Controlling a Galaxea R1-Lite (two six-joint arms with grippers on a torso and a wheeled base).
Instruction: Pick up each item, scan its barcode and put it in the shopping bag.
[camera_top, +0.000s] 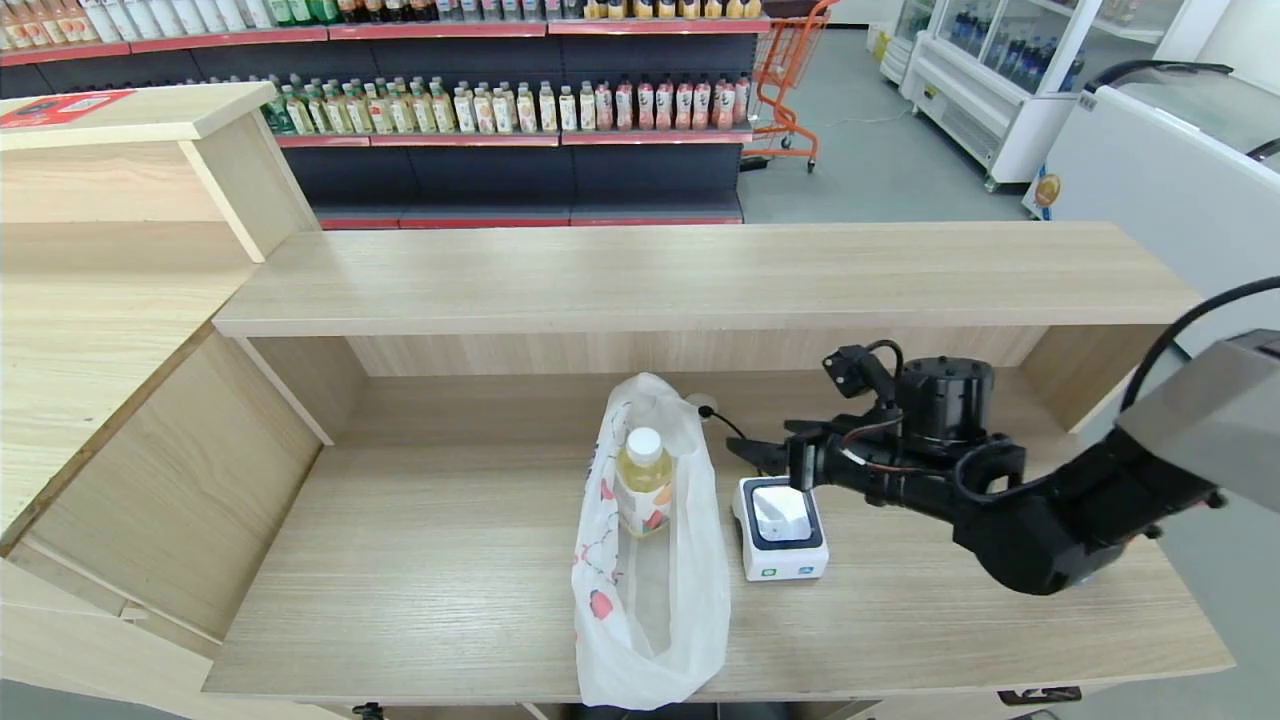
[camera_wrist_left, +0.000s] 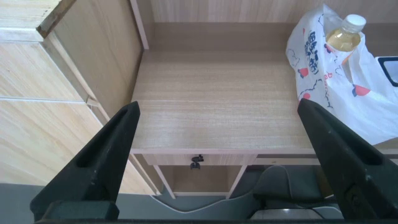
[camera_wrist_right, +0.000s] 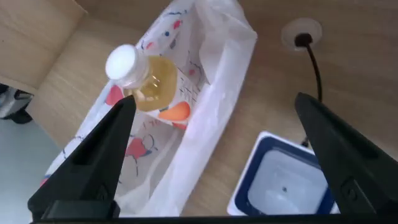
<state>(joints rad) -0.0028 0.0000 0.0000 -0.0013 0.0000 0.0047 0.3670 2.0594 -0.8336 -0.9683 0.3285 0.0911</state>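
Wooden counter (camera_top: 420, 560) carries the shopping bag (camera_top: 690, 600), mouth gaping to receive goods. Right gripper (camera_top: 765, 452), jaws wide and empty, hangs over the barcode scanner (camera_top: 780, 545) at the bag's three o'clock. Left gripper (camera_wrist_left: 217, 107) is equally wide, empty. Yellow drink bottle (camera_top: 643, 480) stands bagged at its twelve o'clock end.

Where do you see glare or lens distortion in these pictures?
Head view: the long edges of the wooden counter bow slightly, a wide-lens effect, and the barcode scanner carries a white reflection on its window. Right wrist view: light shines through the yellow drink bottle in the shopping bag. Left wrist view: the counter is evenly lit, with no glare.
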